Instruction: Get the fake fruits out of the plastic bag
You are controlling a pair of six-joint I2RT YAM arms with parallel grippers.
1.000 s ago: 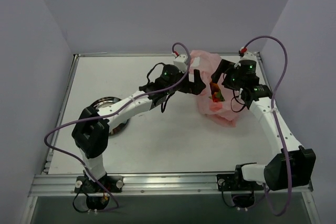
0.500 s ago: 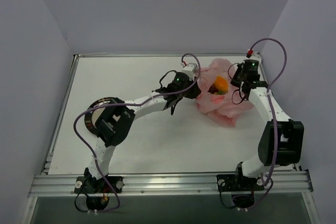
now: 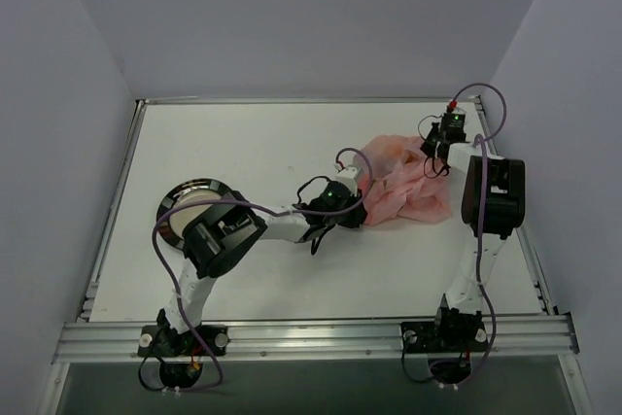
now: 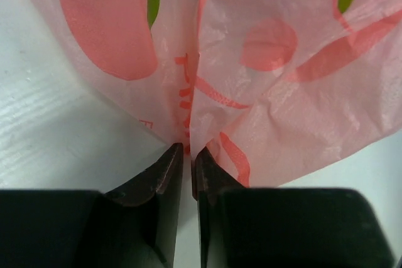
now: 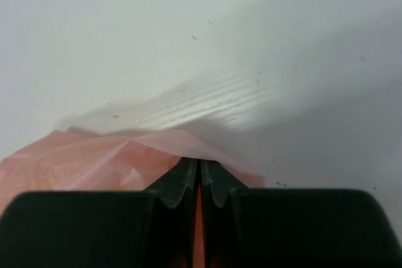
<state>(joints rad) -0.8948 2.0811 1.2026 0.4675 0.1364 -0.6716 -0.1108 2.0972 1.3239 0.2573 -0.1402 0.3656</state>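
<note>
The pink plastic bag (image 3: pixel 408 191) lies crumpled and low on the white table, right of centre. My left gripper (image 3: pixel 362 207) is at its near-left edge. In the left wrist view the gripper (image 4: pixel 187 155) has its jaws nearly together on a fold of the printed bag (image 4: pixel 276 92). My right gripper (image 3: pixel 434 151) is at the bag's far-right corner. In the right wrist view that gripper (image 5: pixel 200 166) is shut with pink film of the bag (image 5: pixel 94 161) between the fingers. The fake fruits are hidden; none shows in any view.
A round dark-rimmed plate (image 3: pixel 180 196) sits at the left, partly under the left arm. The table's right rail (image 3: pixel 530 240) runs close to the right arm. Purple cables loop over both arms.
Both grippers were open above the raised bag, then closed on it. An orange fruit showed in the bag's mouth half a second ago. The bag now lies flatter, with no fruit showing.
</note>
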